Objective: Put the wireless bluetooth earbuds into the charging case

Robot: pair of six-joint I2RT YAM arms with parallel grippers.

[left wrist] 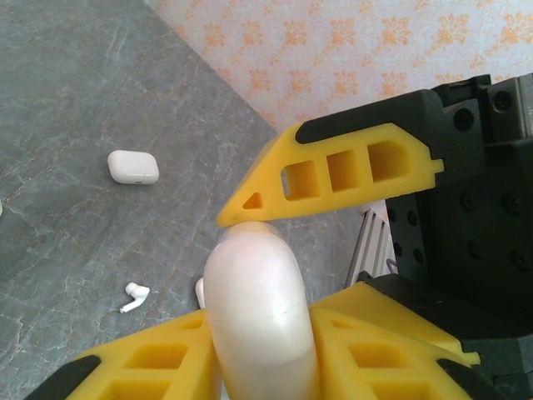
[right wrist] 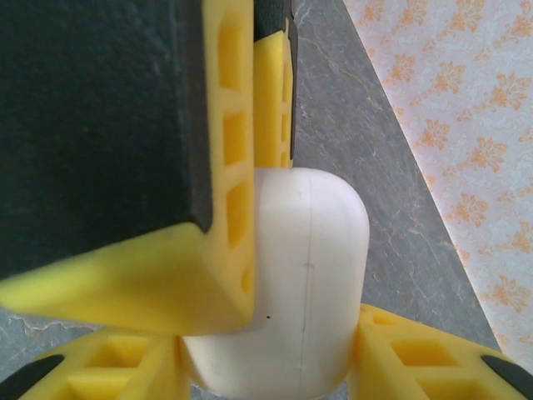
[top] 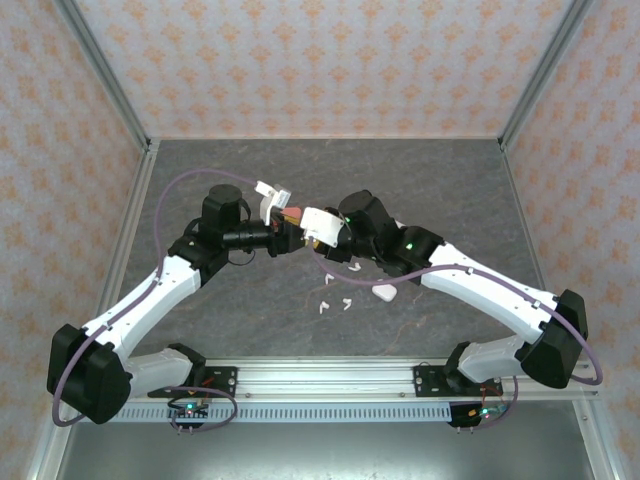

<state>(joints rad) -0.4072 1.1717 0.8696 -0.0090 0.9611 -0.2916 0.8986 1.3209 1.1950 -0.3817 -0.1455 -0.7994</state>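
The left gripper (left wrist: 260,333) and the right gripper (right wrist: 271,350) are facing each other mid-table (top: 250,310), both clamping one charging case (right wrist: 312,250) between their fingers. A second case (top: 385,293) is lying to the right, with seemingly four white earbuds (top: 323,307) lying loose beside it.

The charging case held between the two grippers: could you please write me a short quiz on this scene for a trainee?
1. True or false: the charging case lies free on the table.
2. In the left wrist view, what lies on the table beyond the loose earbud? A) a second case B) scissors C) a cup
3. Fill in: the right gripper is shut on the ____.
Key: 1 false; 2 A; 3 charging case.
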